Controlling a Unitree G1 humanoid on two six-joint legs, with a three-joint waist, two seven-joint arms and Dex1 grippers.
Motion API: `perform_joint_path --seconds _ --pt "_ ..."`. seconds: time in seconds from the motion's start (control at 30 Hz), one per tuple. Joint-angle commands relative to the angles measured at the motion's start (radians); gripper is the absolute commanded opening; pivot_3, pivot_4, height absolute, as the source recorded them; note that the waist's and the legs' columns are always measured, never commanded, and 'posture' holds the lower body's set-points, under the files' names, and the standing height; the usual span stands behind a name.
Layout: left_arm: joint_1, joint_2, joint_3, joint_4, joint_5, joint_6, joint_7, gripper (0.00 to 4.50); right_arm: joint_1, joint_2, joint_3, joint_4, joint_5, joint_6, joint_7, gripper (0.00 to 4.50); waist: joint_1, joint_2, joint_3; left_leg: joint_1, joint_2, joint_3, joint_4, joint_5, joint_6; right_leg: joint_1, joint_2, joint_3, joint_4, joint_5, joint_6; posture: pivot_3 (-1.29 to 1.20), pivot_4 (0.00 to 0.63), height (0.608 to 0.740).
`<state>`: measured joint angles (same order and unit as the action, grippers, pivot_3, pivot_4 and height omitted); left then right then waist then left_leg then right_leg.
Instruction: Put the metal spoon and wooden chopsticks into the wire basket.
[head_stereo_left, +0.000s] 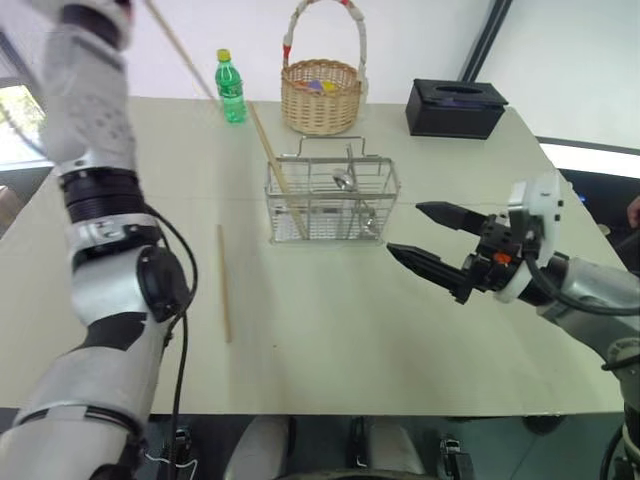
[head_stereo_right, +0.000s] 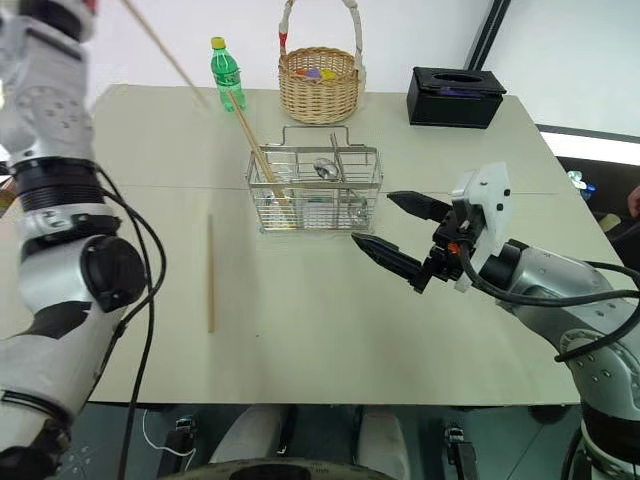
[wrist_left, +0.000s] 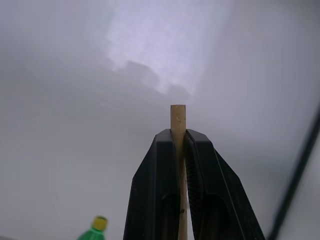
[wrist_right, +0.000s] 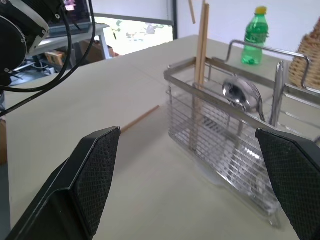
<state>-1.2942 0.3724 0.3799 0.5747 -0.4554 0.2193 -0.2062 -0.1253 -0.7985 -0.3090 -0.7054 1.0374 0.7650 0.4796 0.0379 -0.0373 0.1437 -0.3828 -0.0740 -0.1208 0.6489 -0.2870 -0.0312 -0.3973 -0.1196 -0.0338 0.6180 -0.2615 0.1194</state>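
My left gripper (wrist_left: 179, 134) is raised high and shut on one of the wooden chopsticks (wrist_left: 178, 120); that stick slants through the air at the far left (head_stereo_left: 180, 45). The wire basket (head_stereo_left: 332, 195) stands mid-table. Two more chopsticks lean inside its left compartment, and the metal spoon (head_stereo_left: 343, 181) stands in it with its bowl up. A fourth chopstick (head_stereo_left: 224, 283) lies flat on the table left of the basket. My right gripper (head_stereo_left: 404, 228) hovers open just right of the basket, nothing between its fingers.
A round wicker basket (head_stereo_left: 321, 92) with a tall handle, a green bottle (head_stereo_left: 230, 88) and a black tissue box (head_stereo_left: 456, 108) stand along the far edge of the beige table (head_stereo_left: 330, 330). The near edge of the table is bare.
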Motion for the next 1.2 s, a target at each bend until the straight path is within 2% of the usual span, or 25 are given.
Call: perform_joint_path --seconds 0.03,0.37,0.67,0.97,1.2 --pt "-0.035 -0.001 -0.042 -0.032 -0.011 0.018 -0.086 0.02 0.052 0.008 -0.062 -0.048 -0.019 -0.048 0.009 4.50 -0.004 0.001 0.001 0.000 0.000 0.001 0.000 0.000 0.000 0.000 0.000 0.000 0.000 0.000 0.000 0.00 0.150 0.663" --pt "-0.068 0.007 -0.059 -0.017 -0.012 0.056 -0.142 0.02 0.145 0.039 -0.081 -0.080 -0.048 -0.104 -0.012 4.50 0.002 0.002 0.001 0.002 0.001 0.001 0.000 -0.001 0.002 0.001 0.001 0.000 0.001 0.000 0.000 0.00 0.150 0.663" --pt "-0.096 -0.038 -0.052 -0.140 -0.083 0.161 -0.136 0.02 0.131 0.037 -0.080 -0.082 -0.032 -0.102 -0.050 4.50 0.001 0.002 0.002 0.004 0.000 0.000 0.000 -0.001 0.002 0.003 0.001 0.000 0.001 0.000 0.000 0.00 0.150 0.663" --pt "0.071 -0.071 -0.125 -0.297 -0.065 0.332 -0.078 0.02 0.125 0.031 -0.086 -0.071 -0.027 -0.101 -0.051 4.50 0.000 0.004 0.001 0.008 0.000 0.001 0.000 -0.001 0.002 0.007 0.001 0.001 0.001 0.000 0.000 0.00 0.150 0.663" --pt "0.172 -0.087 -0.163 -0.382 -0.050 0.375 -0.061 0.02 0.111 0.027 -0.081 -0.078 -0.010 -0.087 -0.073 4.50 0.001 0.004 0.003 0.007 0.001 0.000 0.001 -0.001 0.002 0.006 0.002 0.001 0.001 0.000 0.000 0.00 0.150 0.663"
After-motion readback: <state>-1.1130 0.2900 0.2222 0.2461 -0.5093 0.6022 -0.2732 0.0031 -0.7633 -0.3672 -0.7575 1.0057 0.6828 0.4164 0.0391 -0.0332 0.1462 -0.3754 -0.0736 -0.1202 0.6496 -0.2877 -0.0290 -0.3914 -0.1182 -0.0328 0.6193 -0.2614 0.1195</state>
